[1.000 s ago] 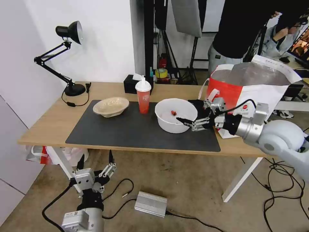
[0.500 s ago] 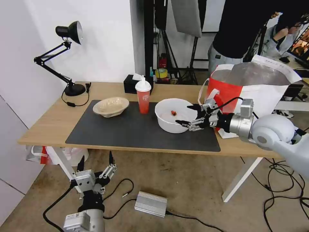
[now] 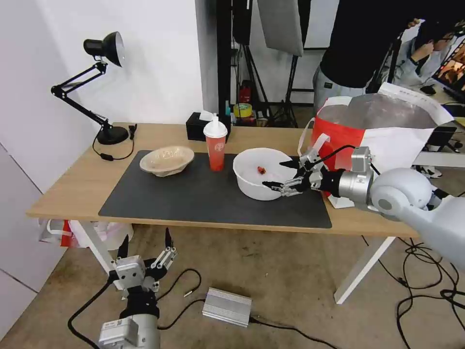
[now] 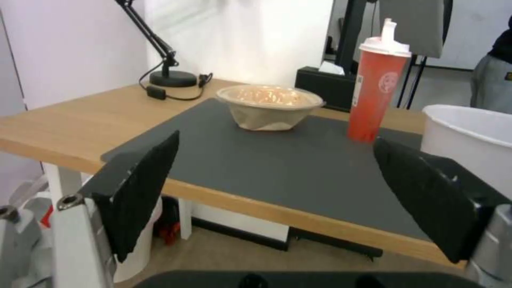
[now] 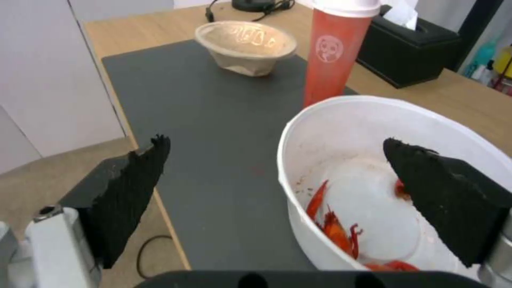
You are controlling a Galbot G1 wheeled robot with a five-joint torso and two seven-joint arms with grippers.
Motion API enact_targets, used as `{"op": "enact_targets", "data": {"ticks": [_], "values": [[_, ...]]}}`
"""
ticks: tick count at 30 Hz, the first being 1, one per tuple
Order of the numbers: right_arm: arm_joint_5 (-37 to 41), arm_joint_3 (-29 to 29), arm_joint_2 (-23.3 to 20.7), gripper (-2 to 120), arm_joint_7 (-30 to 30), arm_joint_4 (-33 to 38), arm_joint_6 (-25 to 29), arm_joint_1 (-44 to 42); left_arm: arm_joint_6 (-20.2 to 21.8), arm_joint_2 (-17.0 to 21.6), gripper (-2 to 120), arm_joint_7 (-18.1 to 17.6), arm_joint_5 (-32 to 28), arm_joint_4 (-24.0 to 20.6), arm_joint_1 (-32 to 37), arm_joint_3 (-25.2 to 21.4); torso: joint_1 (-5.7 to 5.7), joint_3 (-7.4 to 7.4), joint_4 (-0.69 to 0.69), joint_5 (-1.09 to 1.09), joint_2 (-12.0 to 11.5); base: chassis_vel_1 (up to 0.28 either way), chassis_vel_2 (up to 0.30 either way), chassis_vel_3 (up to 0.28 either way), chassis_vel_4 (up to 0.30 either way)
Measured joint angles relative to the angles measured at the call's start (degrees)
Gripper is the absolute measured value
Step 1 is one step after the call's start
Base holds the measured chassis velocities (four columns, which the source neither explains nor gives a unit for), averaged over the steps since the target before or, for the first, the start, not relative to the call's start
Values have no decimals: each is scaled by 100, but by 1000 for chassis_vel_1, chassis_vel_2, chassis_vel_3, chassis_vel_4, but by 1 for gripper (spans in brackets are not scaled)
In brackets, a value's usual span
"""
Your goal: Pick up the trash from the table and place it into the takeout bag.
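Observation:
The large white bowl point(image 3: 261, 173) stands on the dark mat point(image 3: 193, 198) of the table point(image 3: 72, 184), with red shell scraps point(image 5: 333, 224) in its bottom. My right gripper point(image 3: 277, 174) is open and straddles the bowl's right rim point(image 5: 299, 120), one finger over the inside and one outside above the mat. The red cup point(image 3: 215, 148) with its white dome lid and the beige pulp bowl point(image 3: 167, 160) stand to the left. The takeout bag point(image 3: 382, 121) stands open at the table's right end. Below the table's front edge, my left gripper point(image 3: 145, 240) hangs open, holding nothing.
A black desk lamp point(image 3: 104, 87) and its cord occupy the far left corner. A black tissue box point(image 3: 196, 131) sits behind the cup. A person stands behind the bag. On the floor lie a metal box point(image 3: 226, 306) and cables; a thin plastic bag point(image 3: 58, 230) hangs under the table.
My right gripper has come lower, and its open fingers still span the white bowl's rim. The left arm has barely moved.

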Motion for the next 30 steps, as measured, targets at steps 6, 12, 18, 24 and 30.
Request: {"op": "enact_targets", "data": {"ticks": [6,12,18,24,30], "values": [[-6,-460,122,100,16,-161,-14,446,1,-14,97,4,17,22,-13,38,0,0,0,0,0,0,0,0,0],[-7,-756,305,100,45,-377,-69,755,2,-31,97,7,21,5,-3,19,0,0,0,0,0,0,0,0,0],[-12,-1019,484,100,36,-583,-142,1005,2,-82,97,9,58,7,13,42,0,0,0,0,-1,0,0,0,0],[-12,-1272,546,100,51,-638,-195,1212,2,-94,97,6,23,28,-29,15,0,0,-1,0,0,0,0,0,0],[-79,-1489,586,100,124,-631,-445,1410,2,-57,97,3,-7,46,-50,12,0,0,0,0,0,0,0,0,0]]}}
